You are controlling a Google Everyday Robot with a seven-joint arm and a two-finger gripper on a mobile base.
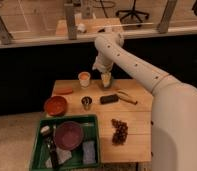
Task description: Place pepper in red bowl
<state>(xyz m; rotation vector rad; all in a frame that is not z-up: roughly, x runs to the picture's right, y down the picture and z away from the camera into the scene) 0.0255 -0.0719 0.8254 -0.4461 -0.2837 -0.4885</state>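
Wooden table (pixel 139 120), contents listed left to right, each placed against the red bowl.

- Green tray (pixel 67 118): just in front of the red bowl; holds a larger maroon bowl (pixel 68 135).
- Red bowl (pixel 56 105): round, shallow, orange-red.
- Pepper (pixel 63 91): slim, elongated, orange-red, lying flat just behind the red bowl and apart from it.
- Pale cup (pixel 84 78): behind and right of the red bowl.
- Metal cup (pixel 86 103): just right of the red bowl.
- Gripper (pixel 106 80): behind and well right of the red bowl, pointing down, fingers apart; contact with anything cannot be told.
- Black block (pixel 109 99), yellow stick (pixel 126 96): farther right.
- Grapes (pixel 119 131): right and forward.
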